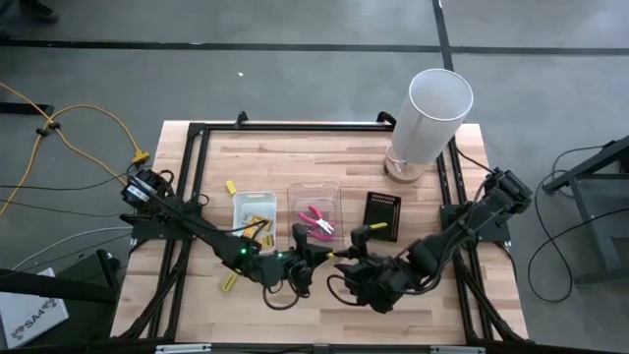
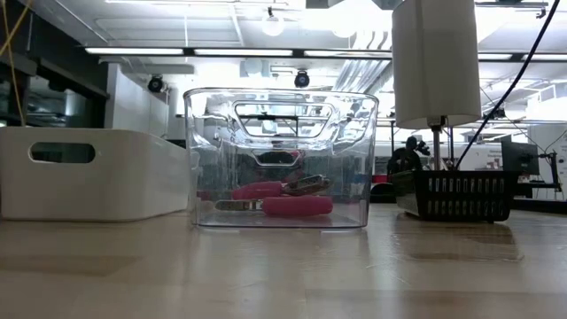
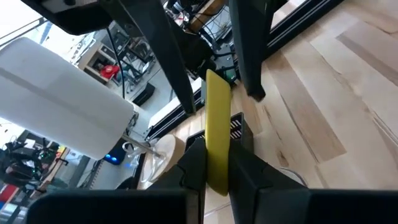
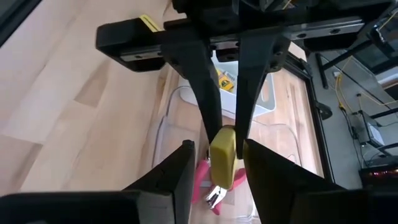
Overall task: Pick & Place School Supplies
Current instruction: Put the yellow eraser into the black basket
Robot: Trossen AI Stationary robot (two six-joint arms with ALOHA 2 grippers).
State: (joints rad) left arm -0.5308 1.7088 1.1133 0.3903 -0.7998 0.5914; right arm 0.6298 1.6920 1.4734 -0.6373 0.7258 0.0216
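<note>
Pinching a yellow stick, left gripper faces right gripper.

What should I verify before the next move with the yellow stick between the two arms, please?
1. Left end effector shut on the yellow stick: ok.
2. Right end effector open, one finger on each side of the stick: ok.
3. Right fingers clear of the stick, not yet touching: ok.
4. Stick roughly centred between the right fingers: ok in the right wrist view.
5. Clear tray has room beside the pink pliers: ok.
6. Height of the stick above the table: cannot tell.
</note>
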